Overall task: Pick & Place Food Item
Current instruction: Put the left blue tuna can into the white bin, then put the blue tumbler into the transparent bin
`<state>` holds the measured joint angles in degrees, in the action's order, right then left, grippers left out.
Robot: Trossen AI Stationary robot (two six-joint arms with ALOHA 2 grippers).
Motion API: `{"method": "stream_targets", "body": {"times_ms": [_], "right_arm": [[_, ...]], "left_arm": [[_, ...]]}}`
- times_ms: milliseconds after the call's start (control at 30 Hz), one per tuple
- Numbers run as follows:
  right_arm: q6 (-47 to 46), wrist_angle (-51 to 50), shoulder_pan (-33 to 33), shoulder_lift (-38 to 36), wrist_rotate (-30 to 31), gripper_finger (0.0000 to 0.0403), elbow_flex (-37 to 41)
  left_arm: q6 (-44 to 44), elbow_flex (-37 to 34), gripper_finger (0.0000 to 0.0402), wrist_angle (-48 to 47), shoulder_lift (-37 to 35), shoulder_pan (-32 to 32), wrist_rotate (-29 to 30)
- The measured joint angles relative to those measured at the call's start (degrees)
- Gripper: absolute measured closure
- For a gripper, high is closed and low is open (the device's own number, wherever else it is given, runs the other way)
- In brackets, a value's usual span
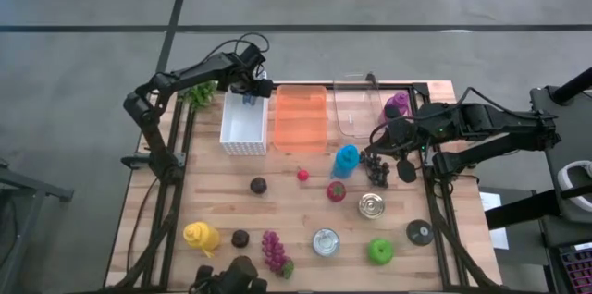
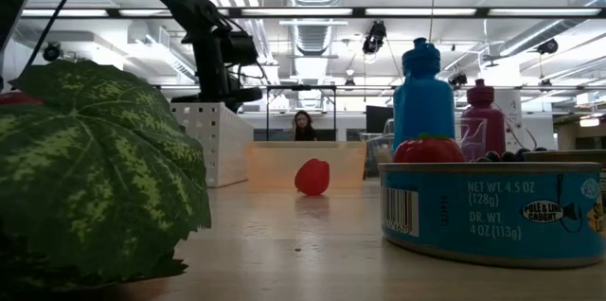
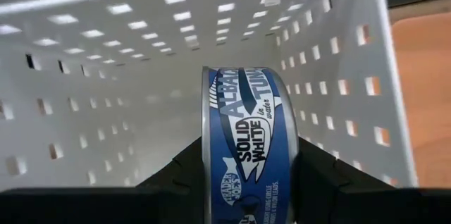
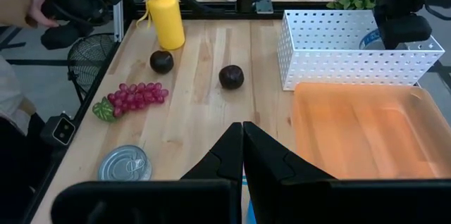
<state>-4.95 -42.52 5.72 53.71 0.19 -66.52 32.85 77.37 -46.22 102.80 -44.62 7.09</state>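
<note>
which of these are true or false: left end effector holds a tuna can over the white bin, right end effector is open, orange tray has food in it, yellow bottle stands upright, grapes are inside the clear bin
1. The left end effector holds a tuna can over the white bin. True.
2. The right end effector is open. False: its fingers are pressed together, holding nothing.
3. The orange tray has food in it. False: it looks empty.
4. The yellow bottle stands upright. True.
5. The grapes are inside the clear bin. False: they lie on the table.
</note>
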Motion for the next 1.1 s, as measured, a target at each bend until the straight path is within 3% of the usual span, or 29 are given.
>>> {"method": "stream_targets", "body": {"times_ms": [600,867,1100], "right_arm": [[0.02,-0.02,-0.02,0.0,0.0,0.0394,0.0],[0.02,-0.04,0.0,0.0,-0.02,0.0394,0.0],[0.02,-0.04,0.0,0.0,-0.02,0.0394,0.0]], "left_arm": [[0.5,-2.8,0.0261,2.91,0.02,0.02,0.17],[0.62,-2.8,0.0197,3.08,0.02,0.02,0.21],[0.32,-2.8,0.0173,3.35,0.02,0.02,0.2]]}}
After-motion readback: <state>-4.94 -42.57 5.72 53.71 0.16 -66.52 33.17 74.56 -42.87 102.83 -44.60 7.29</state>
